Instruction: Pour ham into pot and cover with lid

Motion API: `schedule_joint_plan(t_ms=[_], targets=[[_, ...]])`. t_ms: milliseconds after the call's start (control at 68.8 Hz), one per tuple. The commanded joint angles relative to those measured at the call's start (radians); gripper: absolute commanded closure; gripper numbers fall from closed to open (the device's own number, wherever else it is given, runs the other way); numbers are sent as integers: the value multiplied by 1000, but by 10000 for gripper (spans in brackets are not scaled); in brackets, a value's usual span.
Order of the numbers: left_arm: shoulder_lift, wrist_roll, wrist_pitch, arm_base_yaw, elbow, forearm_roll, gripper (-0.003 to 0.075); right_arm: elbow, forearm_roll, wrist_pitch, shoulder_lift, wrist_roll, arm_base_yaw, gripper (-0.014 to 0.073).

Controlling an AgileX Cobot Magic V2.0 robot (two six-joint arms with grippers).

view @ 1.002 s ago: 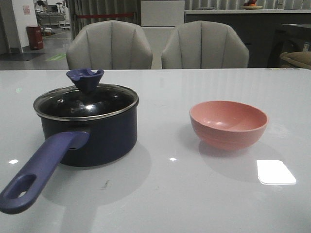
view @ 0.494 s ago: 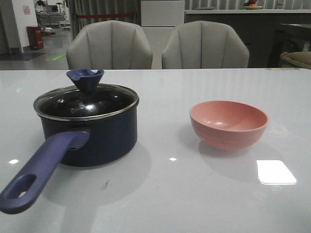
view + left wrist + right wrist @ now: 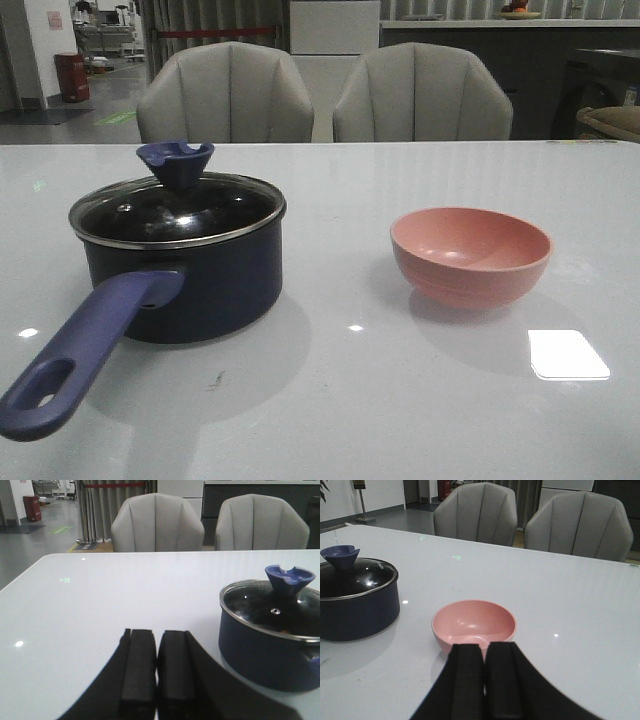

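**A:** Front view first. What stands on the glossy pale grey surface [image 3: 330, 420]?

**B:** Toward its left edge, a dark navy round saucepan [image 3: 190, 285] with smooth walls and a long purple-blue handle [image 3: 85, 350], pierced by an oval hole, that runs toward the near left corner. A round clear glass lid [image 3: 178, 210] with a steel rim sits flat on it; its dark blue flared knob [image 3: 176, 163] is notched on top. Right of centre, well apart from the saucepan, stands a salmon-pink round bowl [image 3: 470, 256], matte and smooth. Two grey padded chairs [image 3: 228, 92] stand behind the far edge.

**A:** Any ham?

**B:** Not that I can make out here; the bowl's inside looks plain pink, and the glass shows only black and glare.

**A:** Left wrist view?

**B:** The left end effector [image 3: 156, 667] has its two black, flat-faced fingers [image 3: 138, 667] pressed nearly together, gripping nothing. The saucepan [image 3: 270, 645] with its lid [image 3: 272, 607] sits near it. Through the glass a small orange speck shows near the rim; it is too small to be sure of.

**A:** Right wrist view?

**B:** The right end effector [image 3: 484, 680] is likewise closed and holds nothing, just in front of the bowl [image 3: 473, 625], whose inside is bare. The saucepan [image 3: 357, 602] stands well apart.
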Motion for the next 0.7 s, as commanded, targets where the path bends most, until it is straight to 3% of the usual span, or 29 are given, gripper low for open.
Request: schedule_joint_plan(t_ms=[0,683], targets=[[-22,-8,-121,3,20,4,608,-28,4,-84,7,-10,0,442],[-22,-8,-115,3,20,12,608,-28,4,-82,6,-10,0,442]])
